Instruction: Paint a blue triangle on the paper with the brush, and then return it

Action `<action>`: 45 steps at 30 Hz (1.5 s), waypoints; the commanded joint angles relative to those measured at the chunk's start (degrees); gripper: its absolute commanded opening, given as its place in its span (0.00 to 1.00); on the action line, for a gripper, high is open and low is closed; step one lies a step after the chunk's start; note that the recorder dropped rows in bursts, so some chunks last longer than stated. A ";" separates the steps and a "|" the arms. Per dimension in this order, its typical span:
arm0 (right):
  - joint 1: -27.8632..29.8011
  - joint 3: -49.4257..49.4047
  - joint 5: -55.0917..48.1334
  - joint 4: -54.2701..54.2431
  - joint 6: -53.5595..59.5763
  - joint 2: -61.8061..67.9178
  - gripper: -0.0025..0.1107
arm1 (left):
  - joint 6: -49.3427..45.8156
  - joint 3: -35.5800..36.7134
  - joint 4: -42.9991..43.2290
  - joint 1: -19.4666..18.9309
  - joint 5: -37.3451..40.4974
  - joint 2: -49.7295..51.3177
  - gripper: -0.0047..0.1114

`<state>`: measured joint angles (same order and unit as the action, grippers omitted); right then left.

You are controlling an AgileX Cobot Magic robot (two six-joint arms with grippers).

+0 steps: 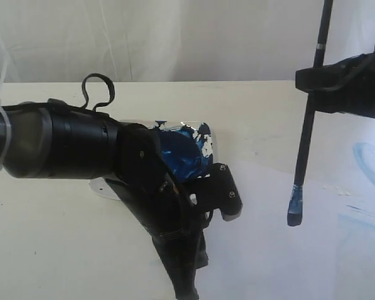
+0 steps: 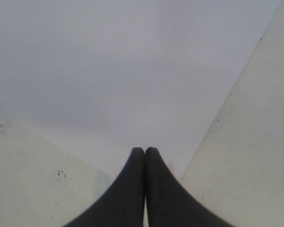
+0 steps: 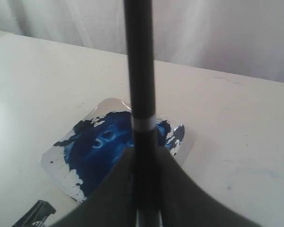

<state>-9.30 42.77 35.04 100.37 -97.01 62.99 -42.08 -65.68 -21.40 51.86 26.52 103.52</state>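
Clamping the paint-laden brush (image 1: 303, 156) above the paper (image 1: 269, 262), the right claw (image 1: 311, 78) risks stray drips; the left claw (image 2: 145, 152) is closed, empty.

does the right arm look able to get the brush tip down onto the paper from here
Probably yes: the right jaws hold the brush near upright, its blue tip hanging above bare paper. The left arm lies in front of the plate, apart from the brush.

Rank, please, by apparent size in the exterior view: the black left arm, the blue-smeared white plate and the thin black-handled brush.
Largest: left arm, nearest the camera.
Then plate and brush: unsure, since the arm hides part of the plate.
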 commanded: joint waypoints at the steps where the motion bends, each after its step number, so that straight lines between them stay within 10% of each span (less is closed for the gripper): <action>1: 0.31 -0.34 1.21 -0.43 0.85 -0.17 0.02 | 0.15 0.59 -1.74 0.21 0.18 1.01 0.04; 45: 0.20 -3.58 0.83 -0.43 0.85 3.40 0.02 | 0.15 0.59 -3.66 0.21 1.41 4.53 0.04</action>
<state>-9.30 39.45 36.02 100.27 -96.63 66.36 -42.08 -65.40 -23.61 51.86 26.65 108.18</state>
